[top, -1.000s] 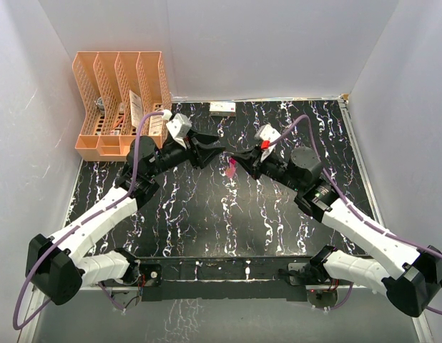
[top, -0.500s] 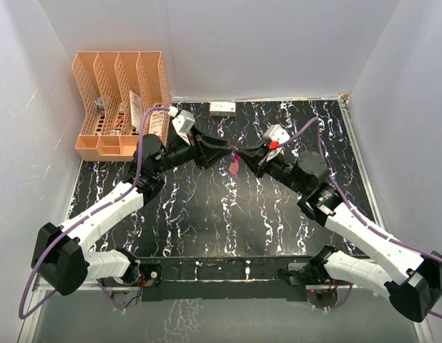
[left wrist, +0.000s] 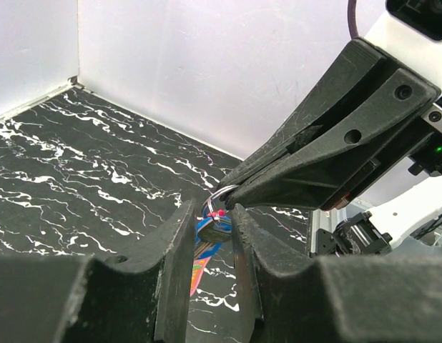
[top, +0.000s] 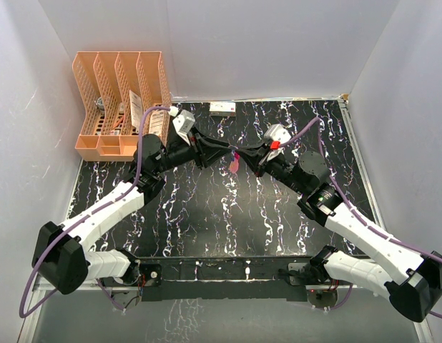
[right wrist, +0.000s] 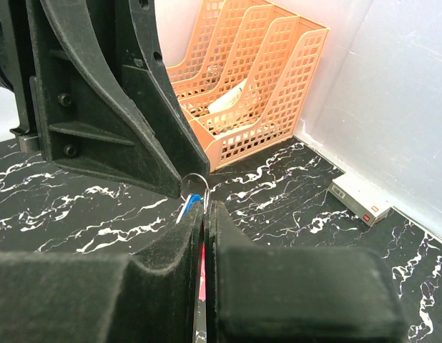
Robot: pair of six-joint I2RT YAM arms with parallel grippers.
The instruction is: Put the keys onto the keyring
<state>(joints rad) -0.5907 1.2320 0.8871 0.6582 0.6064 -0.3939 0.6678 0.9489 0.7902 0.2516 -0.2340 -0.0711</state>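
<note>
Both grippers meet in mid-air over the middle of the table. My right gripper is shut on the keyring, pinching the thin metal ring and the top of its red strap. The strap hangs down below the two gripper tips. A blue key hangs at the ring. My left gripper faces the right one, its jaws part open at the metal ring, with the blue key hanging below them. I cannot make out a silvery key.
An orange mesh file rack stands at the back left corner. A small white box lies against the back wall. White walls enclose the black marbled table on three sides.
The left gripper has moved right to meet the right gripper, and its jaws have narrowed at the metal ring. The right gripper shifted slightly and stays shut on the keyring.
</note>
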